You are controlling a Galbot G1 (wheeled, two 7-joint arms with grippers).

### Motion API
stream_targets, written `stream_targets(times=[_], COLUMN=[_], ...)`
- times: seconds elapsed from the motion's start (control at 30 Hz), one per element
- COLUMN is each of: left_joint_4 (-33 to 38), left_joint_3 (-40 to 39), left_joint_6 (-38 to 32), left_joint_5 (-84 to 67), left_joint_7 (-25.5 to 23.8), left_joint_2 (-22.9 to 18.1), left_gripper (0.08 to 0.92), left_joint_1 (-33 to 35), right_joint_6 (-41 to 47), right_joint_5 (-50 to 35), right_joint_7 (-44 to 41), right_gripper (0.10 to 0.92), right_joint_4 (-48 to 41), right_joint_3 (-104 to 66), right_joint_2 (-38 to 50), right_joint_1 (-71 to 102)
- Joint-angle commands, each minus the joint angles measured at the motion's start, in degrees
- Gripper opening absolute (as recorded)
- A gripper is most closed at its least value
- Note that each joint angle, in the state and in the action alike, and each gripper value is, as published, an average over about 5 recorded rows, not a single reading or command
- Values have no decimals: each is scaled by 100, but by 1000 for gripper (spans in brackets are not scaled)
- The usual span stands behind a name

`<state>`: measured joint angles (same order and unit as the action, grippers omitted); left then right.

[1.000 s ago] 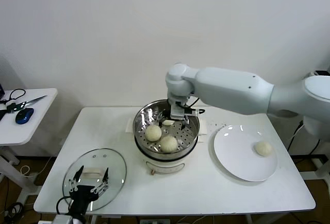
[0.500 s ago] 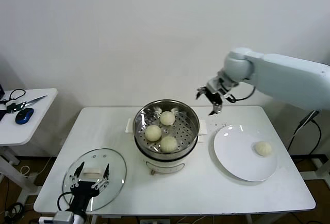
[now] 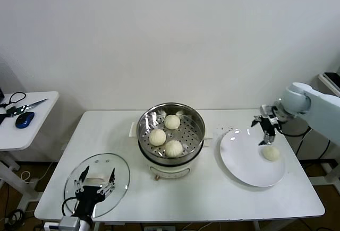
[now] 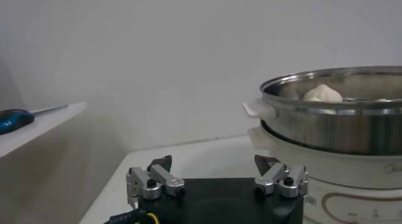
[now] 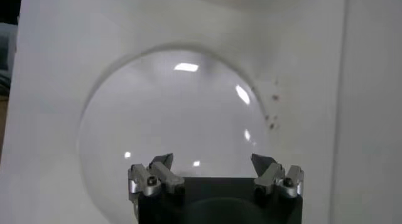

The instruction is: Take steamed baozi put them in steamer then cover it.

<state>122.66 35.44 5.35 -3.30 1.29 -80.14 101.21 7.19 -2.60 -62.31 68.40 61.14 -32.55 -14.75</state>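
Right pincer (image 3: 264, 129) spread wide, arm extended; left pincer (image 3: 95, 182) parked low, spread.

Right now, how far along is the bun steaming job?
Done: three baozi sit in the steamer. In hand: the right claw hangs open above the white plate, not yet down at the last baozi, holding nothing. Left: grab that bun, drop it in the steamer, then fit the cover, lying on the table under the open, idle left claw.

Robot test lab, bare white wall (image 3: 159, 34), white folding table (image 3: 212, 199)
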Motion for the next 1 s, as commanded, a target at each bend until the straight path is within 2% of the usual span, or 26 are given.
stream_targets(times=[0.03,0.57,1.0], left_joint_4=[0,-74,-69], left_joint_3=[15,39,-34], left_joint_6=[10,26,52], left_joint_5=[42,82,134], left_joint_7=[9,15,19], left_joint_2=[-25,-39,-87], left_gripper=[823,823,823], left_joint_1=[38,41,5], right_joint_6=[-451,-866,-937], right_joint_5=[1160,1648,1724], right_joint_7=[-183,-256,-243], right_gripper=[823,823,823], right_joint_4=[-1074,-2122,-2426], right_joint_3=[-1744,-1969,-1984], right_joint_2=[105,-739,-1120], right_joint_1=[1793,1810,1716])
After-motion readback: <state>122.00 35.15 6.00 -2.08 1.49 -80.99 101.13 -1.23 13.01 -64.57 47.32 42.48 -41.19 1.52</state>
